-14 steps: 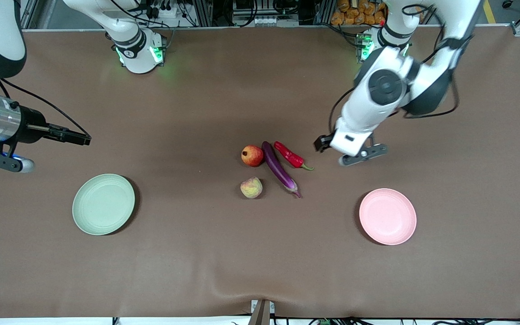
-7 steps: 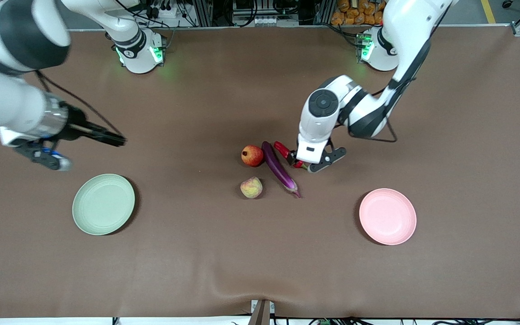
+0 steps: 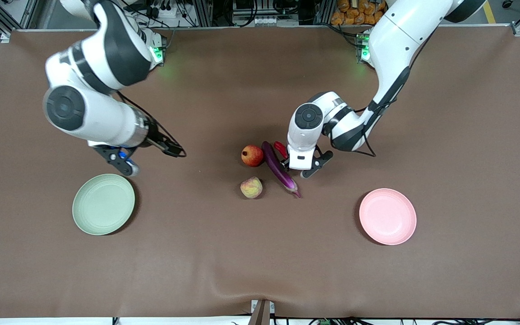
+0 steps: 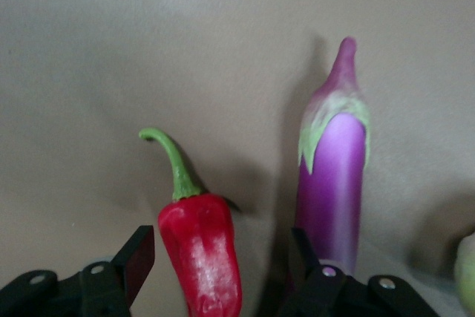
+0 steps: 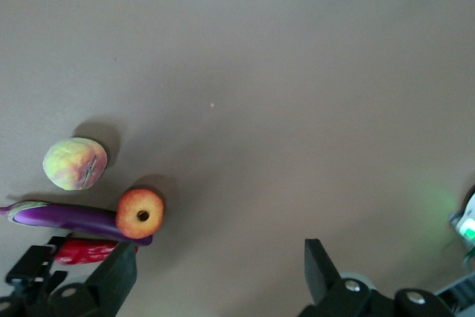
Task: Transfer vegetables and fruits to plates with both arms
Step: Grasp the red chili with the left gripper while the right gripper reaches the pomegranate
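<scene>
My left gripper [image 3: 292,163] is open and low over the red chili pepper [image 3: 280,148], which it mostly hides in the front view. In the left wrist view the chili [image 4: 200,257] lies between its two fingers [image 4: 137,261], untouched, beside the purple eggplant [image 4: 334,183]. The eggplant [image 3: 279,169] lies between the chili and the round red fruit [image 3: 252,155]. The peach-like fruit [image 3: 251,187] is nearer the front camera. My right gripper [image 3: 171,149] is open and empty over bare table between the fruit and the green plate [image 3: 103,204]. The pink plate [image 3: 387,216] is toward the left arm's end.
The brown table cover [image 3: 260,253] lies flat, with a slight ripple at the edge nearest the front camera. Both arm bases and cables stand along the robots' edge. The right wrist view shows the round red fruit [image 5: 139,213] and the peach-like fruit [image 5: 74,163] ahead of its fingers [image 5: 119,276].
My left gripper came from beside the vegetables to down over the chili. My right arm swung in from its end of the table toward the middle.
</scene>
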Tool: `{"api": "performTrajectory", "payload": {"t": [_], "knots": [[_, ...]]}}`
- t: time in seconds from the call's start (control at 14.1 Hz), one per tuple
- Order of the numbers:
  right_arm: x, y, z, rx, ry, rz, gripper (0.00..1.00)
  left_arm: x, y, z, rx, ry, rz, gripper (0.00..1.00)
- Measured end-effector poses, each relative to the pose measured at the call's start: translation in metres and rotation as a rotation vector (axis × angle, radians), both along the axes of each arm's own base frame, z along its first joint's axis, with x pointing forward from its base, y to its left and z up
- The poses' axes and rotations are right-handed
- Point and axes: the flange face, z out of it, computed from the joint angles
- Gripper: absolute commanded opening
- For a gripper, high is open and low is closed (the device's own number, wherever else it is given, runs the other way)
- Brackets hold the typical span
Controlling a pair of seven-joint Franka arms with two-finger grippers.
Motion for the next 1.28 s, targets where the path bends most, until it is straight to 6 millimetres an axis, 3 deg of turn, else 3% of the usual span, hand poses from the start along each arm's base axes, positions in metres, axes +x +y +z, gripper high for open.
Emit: {"api": "performTrajectory", "payload": {"t": [0.28,0.43,0.5,0.64,0.71,0.85,1.07,1.28], "knots": [[-0.001,0.012,-0.028,0.057,0.015,-0.053,1.0,-0.009,0.001,-0.008,0.014,0.017,0.004,0.77],[-0.01,0.031,-0.048,0.072,-0.02,-0.008,1.0,-0.011,0.001,-0.01,0.016,0.02,0.013,0.67],[-0.017,0.041,-0.061,0.082,-0.046,0.023,1.0,-0.012,0.001,-0.01,0.017,0.021,0.014,0.59],[-0.033,0.064,-0.084,0.096,-0.105,0.067,1.0,-0.013,0.001,-0.012,0.02,0.023,0.011,0.1],[-0.042,0.077,-0.094,0.103,-0.139,0.082,1.0,-0.016,-0.001,-0.012,0.023,0.022,0.003,0.0],[-0.057,0.1,-0.113,0.121,-0.226,0.095,1.0,-0.018,-0.003,-0.013,0.041,0.002,-0.023,0.0],[-0.068,0.11,-0.145,0.121,-0.269,0.104,1.0,-0.014,0.003,-0.004,0.081,-0.018,-0.04,0.0],[-0.074,0.127,-0.171,0.123,-0.299,0.124,1.0,0.004,0.022,0.031,0.139,-0.042,-0.082,0.0]]}}
